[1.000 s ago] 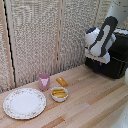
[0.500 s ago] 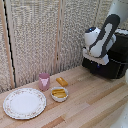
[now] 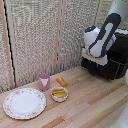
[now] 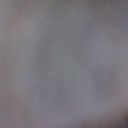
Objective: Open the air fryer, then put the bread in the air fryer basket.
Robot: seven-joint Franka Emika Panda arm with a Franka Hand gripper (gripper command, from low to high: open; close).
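Observation:
The black air fryer (image 3: 119, 54) stands at the exterior view's right, against the wall. My arm reaches down in front of it, and the gripper (image 3: 96, 60) sits low at the black air fryer basket front (image 3: 95, 68). The wrist hides the fingers and the air fryer handle, so their state does not show. The golden-orange bread (image 3: 61, 81) lies on the wooden table, far from the gripper towards the exterior view's left. The wrist view is a plain grey blur with nothing to make out.
A pink cup (image 3: 44, 81) stands beside the bread. A white bowl (image 3: 59, 94) with pale yellow sticks sits in front of it. A large patterned plate (image 3: 24, 103) lies at the near left. A slatted blind wall (image 3: 45, 35) runs behind.
The arm has shifted slightly towards the exterior view's left, and the black basket front seems to have come out with it. Bread, cup, bowl and plate have not moved.

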